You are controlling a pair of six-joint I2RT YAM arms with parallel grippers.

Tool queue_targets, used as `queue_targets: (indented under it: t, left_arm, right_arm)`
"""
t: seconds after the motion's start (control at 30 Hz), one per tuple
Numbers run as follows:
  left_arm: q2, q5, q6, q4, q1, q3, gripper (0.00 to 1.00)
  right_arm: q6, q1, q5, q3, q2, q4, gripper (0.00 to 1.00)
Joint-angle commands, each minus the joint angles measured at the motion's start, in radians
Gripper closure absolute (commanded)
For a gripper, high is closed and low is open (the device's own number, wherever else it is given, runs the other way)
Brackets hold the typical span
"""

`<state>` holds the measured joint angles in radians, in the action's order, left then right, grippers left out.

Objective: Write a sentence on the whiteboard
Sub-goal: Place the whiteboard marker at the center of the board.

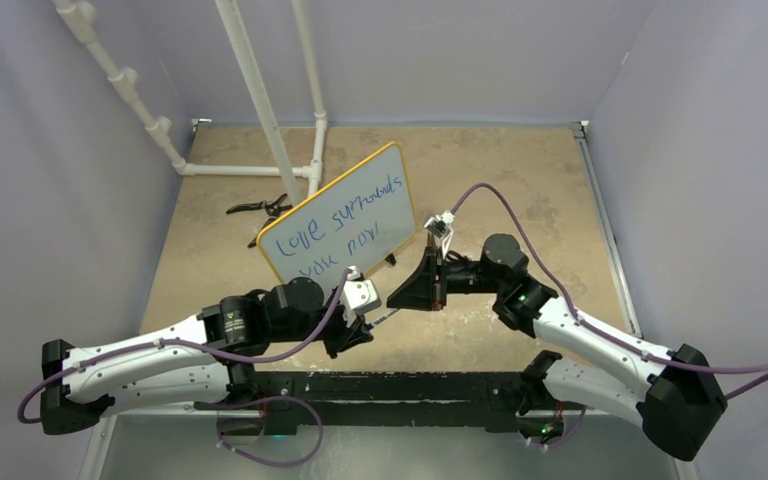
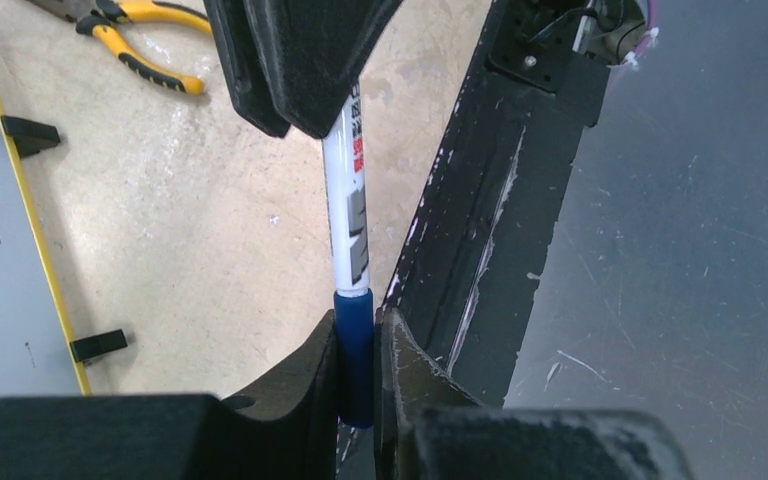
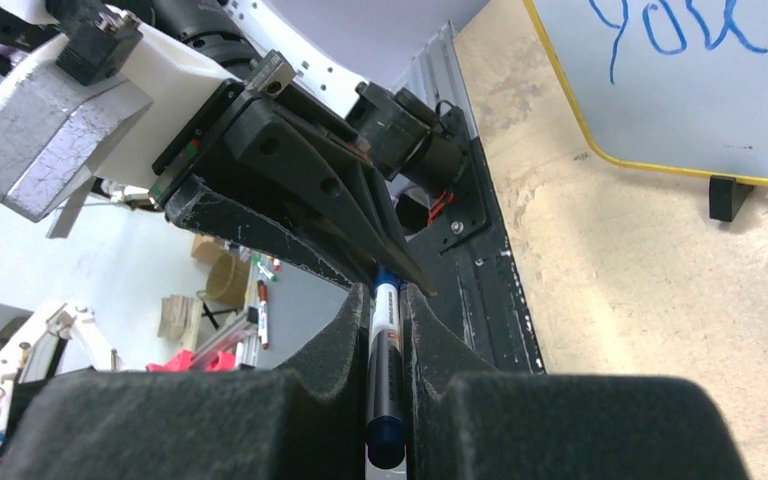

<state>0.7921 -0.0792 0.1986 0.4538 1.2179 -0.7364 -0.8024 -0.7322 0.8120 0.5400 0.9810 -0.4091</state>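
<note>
The whiteboard (image 1: 388, 168), yellow-framed on black feet, stands tilted at mid-table. The sentence (image 1: 332, 222) runs across it in two lines of blue handwriting. Just in front of it both grippers meet on one marker (image 1: 384, 316). My left gripper (image 2: 356, 340) is shut on the marker's blue cap (image 2: 354, 350). The white barrel (image 2: 348, 200) runs up into the right gripper's fingers (image 2: 300, 60). In the right wrist view my right gripper (image 3: 385, 300) is shut on the marker barrel (image 3: 384, 350), and the whiteboard (image 3: 680, 90) stands at upper right.
Yellow-handled pliers (image 2: 130, 40) lie on the table off the board's right end. A white pipe frame (image 1: 260, 100) rises at the back left. A black mounting rail (image 1: 400, 385) runs along the near edge, and walls close in three sides.
</note>
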Motion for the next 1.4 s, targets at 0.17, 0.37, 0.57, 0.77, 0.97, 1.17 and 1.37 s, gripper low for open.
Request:
queue_targets:
  t: [0.17, 0.37, 0.57, 0.77, 0.97, 1.17, 1.37]
  left_arm:
    - [-0.018, 0.030, -0.074, -0.227, 0.005, -0.013, 1.00]
    - [-0.053, 0.072, -0.088, -0.255, 0.005, -0.007, 1.00]
    - [-0.049, 0.069, -0.113, -0.273, 0.005, -0.016, 1.00]
    - [-0.039, 0.076, -0.141, -0.277, 0.005, -0.033, 1.00]
    - [-0.047, 0.102, -0.149, -0.304, 0.005, -0.036, 1.00]
    - [-0.050, 0.104, -0.144, -0.339, 0.004, -0.034, 1.00]
    - [-0.053, 0.110, -0.146, -0.368, 0.003, -0.035, 1.00]
  right_arm:
    - [0.019, -0.152, -0.048, 0.006, 0.114, -0.037, 1.00]
    - [-0.024, -0.180, -0.029, -0.025, 0.159, -0.125, 1.00]
    - [-0.053, -0.214, -0.014, -0.041, 0.210, -0.194, 1.00]
    - [-0.051, -0.254, -0.008, -0.034, 0.254, -0.204, 1.00]
    - [-0.055, -0.271, -0.004, -0.031, 0.278, -0.219, 1.00]
    - [-0.069, -0.290, -0.003, -0.029, 0.307, -0.252, 1.00]
    - [-0.079, -0.307, -0.008, -0.030, 0.326, -0.275, 1.00]
